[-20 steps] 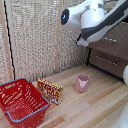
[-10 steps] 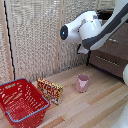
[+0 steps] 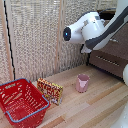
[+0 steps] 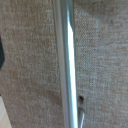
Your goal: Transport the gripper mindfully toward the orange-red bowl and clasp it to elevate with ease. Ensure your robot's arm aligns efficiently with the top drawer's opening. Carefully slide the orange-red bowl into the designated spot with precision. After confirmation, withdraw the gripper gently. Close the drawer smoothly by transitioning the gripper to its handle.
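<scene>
The orange-red bowl is out of view in both frames. My white robot's arm [image 3: 89, 27] reaches in from the exterior view's upper right, its dark grey joint [image 3: 66, 34] facing the woven wall. Under the arm a dark part of the gripper [image 3: 86, 49] shows, mostly hidden, so I cannot make out its fingers. Behind the arm stands the brown cabinet; the arm covers much of its top drawer [image 3: 119, 46], and I cannot tell whether that drawer is open. A silver handle [image 3: 107, 61] shows on a lower drawer. The wrist view holds only woven fabric and a silver strip [image 4: 67, 60].
A red mesh basket [image 3: 20, 102] sits on the wooden floor at the exterior view's left. A patterned box [image 3: 50, 90] leans beside it. A pink cup [image 3: 82, 82] stands further right, in front of the cabinet. A beige woven screen [image 3: 35, 40] forms the back wall.
The arm has swung down. The basket, box and cup have not moved.
</scene>
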